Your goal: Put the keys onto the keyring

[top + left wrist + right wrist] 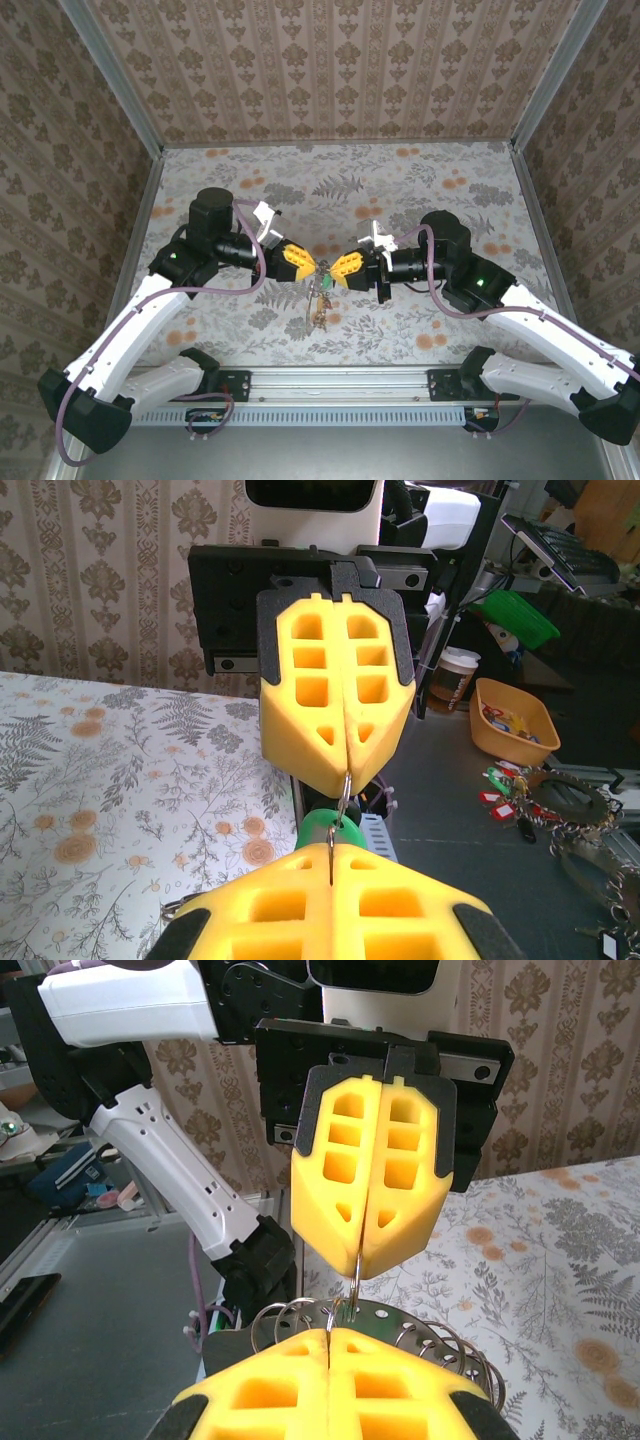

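Over floral table (420,190), left gripper (306,265) and right gripper (338,268) clamp keyring (321,292), jaws closed.

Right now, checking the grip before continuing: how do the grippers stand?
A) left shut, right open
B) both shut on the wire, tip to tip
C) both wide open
B: left gripper and right gripper meet mid-table, jaws closed on the keyring.

The fingers (310,690) are smooth plastic, the keyring (356,1270) shiny metal wire.

Two grippers (311,266) (337,268), one keyring (320,304), one green key (322,827).
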